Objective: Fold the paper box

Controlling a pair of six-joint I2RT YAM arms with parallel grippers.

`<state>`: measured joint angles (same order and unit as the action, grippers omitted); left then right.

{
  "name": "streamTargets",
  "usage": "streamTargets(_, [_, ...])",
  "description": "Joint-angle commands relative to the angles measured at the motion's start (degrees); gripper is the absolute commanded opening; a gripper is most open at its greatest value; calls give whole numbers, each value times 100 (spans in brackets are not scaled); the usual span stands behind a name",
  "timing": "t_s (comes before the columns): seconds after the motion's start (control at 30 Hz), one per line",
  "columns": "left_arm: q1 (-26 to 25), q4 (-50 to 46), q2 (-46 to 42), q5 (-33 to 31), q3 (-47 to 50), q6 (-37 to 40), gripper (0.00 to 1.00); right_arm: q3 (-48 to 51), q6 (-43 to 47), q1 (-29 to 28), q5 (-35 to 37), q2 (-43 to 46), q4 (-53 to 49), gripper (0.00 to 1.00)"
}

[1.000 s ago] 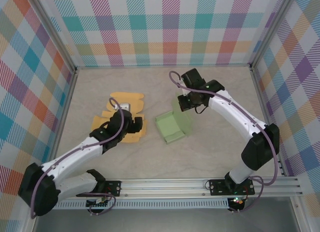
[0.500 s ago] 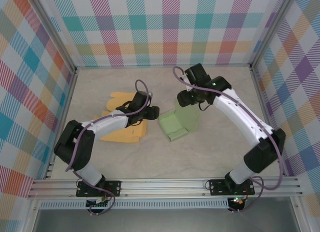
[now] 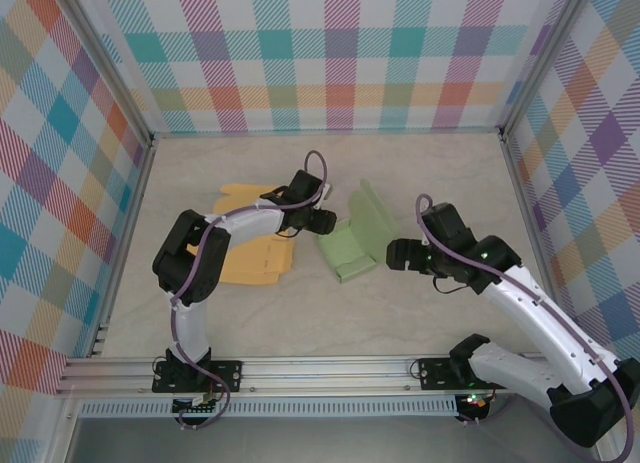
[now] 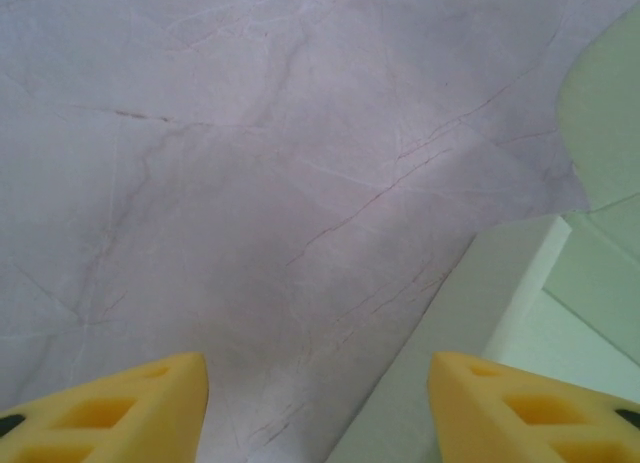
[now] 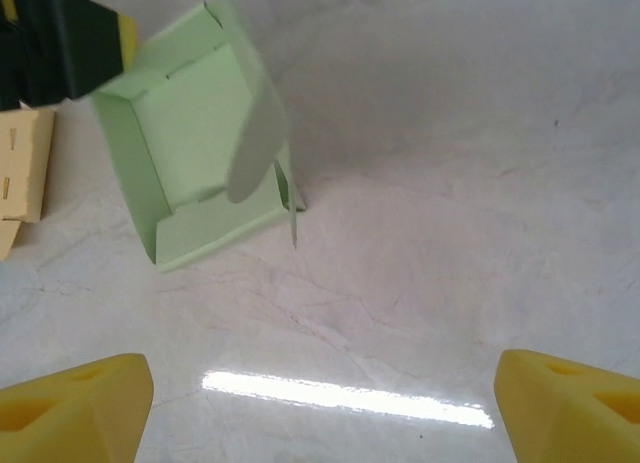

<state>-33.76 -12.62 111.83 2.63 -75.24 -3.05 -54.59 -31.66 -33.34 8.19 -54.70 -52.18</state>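
The green paper box (image 3: 348,248) lies open on the table's middle, its lid flap (image 3: 375,218) standing up at the far right side. In the right wrist view the box (image 5: 195,148) is at the upper left, apart from my right gripper (image 5: 320,408), whose jaws are wide open over bare table. My right gripper (image 3: 392,255) hovers just right of the box. My left gripper (image 3: 325,223) sits at the box's far left corner. Its jaws (image 4: 318,413) are open and grip nothing, and the box's pale wall (image 4: 470,343) runs close to the right fingertip (image 4: 530,403).
A flat yellow paper cut-out (image 3: 255,258) lies left of the box, under the left arm, and the same yellow cut-out (image 5: 20,173) shows at the edge of the right wrist view. Checked walls enclose the table. A metal rail (image 3: 330,368) runs along the near edge.
My right gripper opened, let go of the box's flap and drew back toward the near right. My left arm swung from the yellow paper to the box's left corner, its jaws narrowing.
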Motion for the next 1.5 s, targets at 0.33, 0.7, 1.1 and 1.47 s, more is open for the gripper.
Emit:
streamTargets(0.33, [-486, 105, -194, -759, 491, -611, 40, 370, -371, 3, 14, 155, 595, 100])
streamTargets(0.7, [-913, 553, -1450, -1686, 1888, -2114, 28, 496, -376, 3, 368, 227, 523, 100])
streamTargets(1.1, [-1981, 1033, -2944, -2404, 3259, -3293, 28, 641, -32, 12, 360, 89, 1062, 100])
streamTargets(1.47, [-975, 723, -3567, -1836, 2333, -576, 67, 795, 117, 116, 505, 24, 1842, 99])
